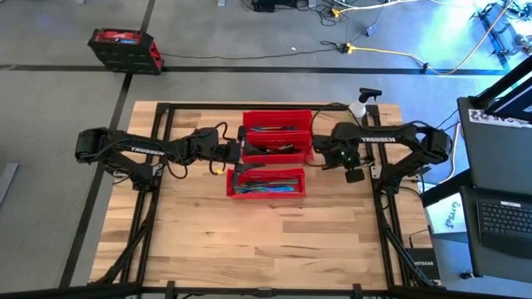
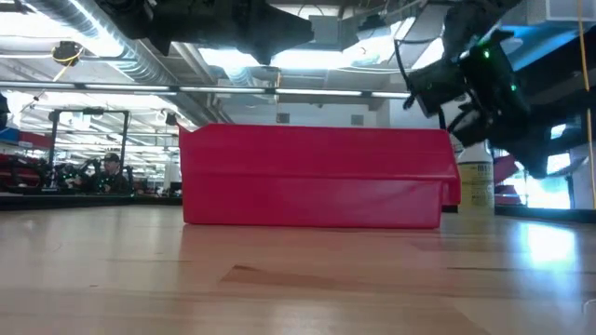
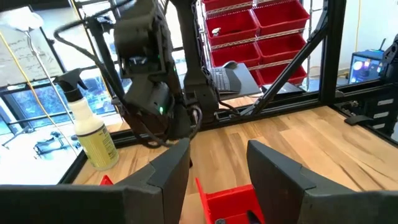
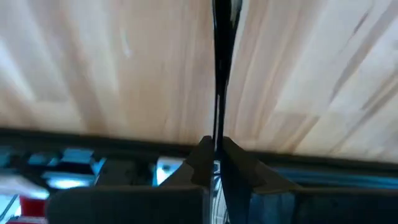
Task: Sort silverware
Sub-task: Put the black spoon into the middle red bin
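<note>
A light wooden desk (image 1: 266,241) is seen from above, framed by black rails. Near its far middle, three long red bins are set: two (image 1: 278,126) (image 1: 278,149) one behind the other and a third (image 1: 268,183) just in front of them. The silverware (image 1: 270,184) is found inside these bins, as blue-teal and dark slim pieces lying lengthwise; single pieces cannot be told apart. In the low view only the near bin's red wall is shown. A spray bottle (image 3: 92,134) with a yellowish body is stood upright near the desk's far right corner. The left end effector (image 1: 235,154) is held at the left ends of the bins, its fingers (image 3: 273,177) parted with nothing between them. The right end effector (image 1: 318,154) is held at the right end of the bins, raised above the desk, its fingers pressed together on a thin dark slim piece (image 4: 221,74), seen edge-on; its kind cannot be told
</note>
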Tool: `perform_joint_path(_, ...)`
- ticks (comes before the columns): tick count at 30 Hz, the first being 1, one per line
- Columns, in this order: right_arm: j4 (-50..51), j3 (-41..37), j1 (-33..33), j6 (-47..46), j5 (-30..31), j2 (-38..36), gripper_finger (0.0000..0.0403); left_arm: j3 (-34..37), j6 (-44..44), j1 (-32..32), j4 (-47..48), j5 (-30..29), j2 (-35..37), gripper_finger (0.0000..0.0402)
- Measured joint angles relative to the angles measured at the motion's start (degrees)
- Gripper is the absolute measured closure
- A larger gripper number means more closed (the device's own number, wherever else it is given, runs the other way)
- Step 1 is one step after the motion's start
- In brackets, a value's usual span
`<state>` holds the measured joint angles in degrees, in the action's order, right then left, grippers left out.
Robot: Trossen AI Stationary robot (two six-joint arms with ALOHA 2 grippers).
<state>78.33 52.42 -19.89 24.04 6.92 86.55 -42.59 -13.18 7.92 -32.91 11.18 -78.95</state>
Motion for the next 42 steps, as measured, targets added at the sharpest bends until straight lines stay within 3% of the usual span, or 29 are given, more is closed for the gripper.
perform_joint_path(5, 6.79, 7.21, 0.01, -0.1, -2.17, -0.12, 0.0402, 0.0, -0.82, 0.0, -1.0, -0.02, 0.09, 0.0255)
perform_joint_path(12, 7.59, 19.47, 0.04, -0.26, -8.8, -0.14, 0.0403, 0.0, -0.8, 0.09, -1.01, -0.04, 0.12, 0.0255)
perform_joint_path(19, -6.19, 26.54, 0.04, 0.38, -9.1, 0.59, 0.0403, 0.0, -0.91, 0.11, -0.83, -0.06, 1.47, 0.0255)
perform_joint_path(26, -18.73, 30.54, 1.28, 0.0, -9.48, 7.87, 0.0403, -0.02, -0.97, 0.11, -0.43, -0.18, 3.95, 0.0255)
perform_joint_path(35, -17.71, 36.38, 1.57, -0.06, -9.52, 19.54, 0.0403, -0.04, -1.96, 0.44, 8.55, -1.67, 5.85, 0.0255)
perform_joint_path(42, -19.39, 37.86, 1.57, -0.1, -9.51, 23.49, 0.04, -0.04, -1.84, 0.33, 17.26, -1.97, 6.22, 0.0255)
